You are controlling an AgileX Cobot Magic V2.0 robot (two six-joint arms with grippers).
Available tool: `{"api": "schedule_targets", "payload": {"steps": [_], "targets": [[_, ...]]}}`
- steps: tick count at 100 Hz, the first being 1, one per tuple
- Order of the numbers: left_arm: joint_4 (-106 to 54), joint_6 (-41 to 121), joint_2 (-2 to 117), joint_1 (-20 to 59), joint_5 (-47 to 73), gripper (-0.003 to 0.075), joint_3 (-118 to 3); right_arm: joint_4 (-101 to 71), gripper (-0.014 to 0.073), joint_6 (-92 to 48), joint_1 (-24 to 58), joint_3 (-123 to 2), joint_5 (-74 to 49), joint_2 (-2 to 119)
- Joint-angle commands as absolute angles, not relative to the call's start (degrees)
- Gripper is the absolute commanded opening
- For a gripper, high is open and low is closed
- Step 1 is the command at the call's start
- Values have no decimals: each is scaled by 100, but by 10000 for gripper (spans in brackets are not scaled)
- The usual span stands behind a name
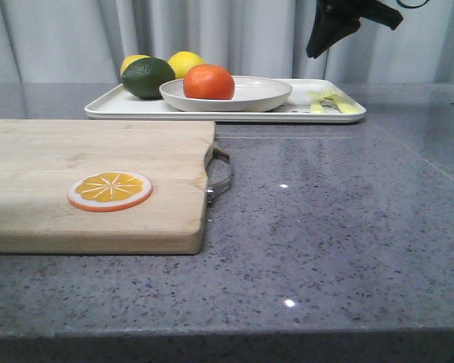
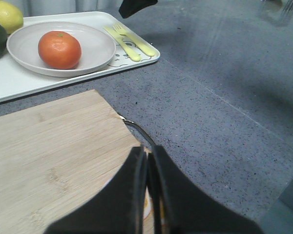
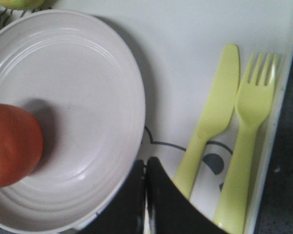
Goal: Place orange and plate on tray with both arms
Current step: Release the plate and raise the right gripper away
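Black right end effector (image 3: 145, 195) pressed together, empty (above plate (image 3: 88, 78) rim); left end effector (image 2: 147, 195) likewise.

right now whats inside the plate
Only the orange sits inside the plate, off to one side. The plate rests on the tray; the patch under the orange is hidden.

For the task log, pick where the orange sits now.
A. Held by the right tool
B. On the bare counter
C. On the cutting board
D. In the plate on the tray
D: the orange rests inside the plate, which stands on the tray, as the front and left wrist views show.
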State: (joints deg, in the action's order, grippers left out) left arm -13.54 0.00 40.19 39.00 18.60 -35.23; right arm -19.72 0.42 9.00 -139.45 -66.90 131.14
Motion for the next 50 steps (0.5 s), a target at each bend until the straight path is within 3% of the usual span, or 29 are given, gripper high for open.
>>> {"api": "schedule_targets", "payload": {"steps": [1, 50], "targets": [[-1411, 0, 3992, 3896, 1442, -20, -3688, -1953, -71, 0, 897, -14129, -6664, 12563], [-1411, 0, 3992, 3896, 1442, -20, -3688, -1194, -66, 0, 1073, -14111, -7492, 11764]]}}
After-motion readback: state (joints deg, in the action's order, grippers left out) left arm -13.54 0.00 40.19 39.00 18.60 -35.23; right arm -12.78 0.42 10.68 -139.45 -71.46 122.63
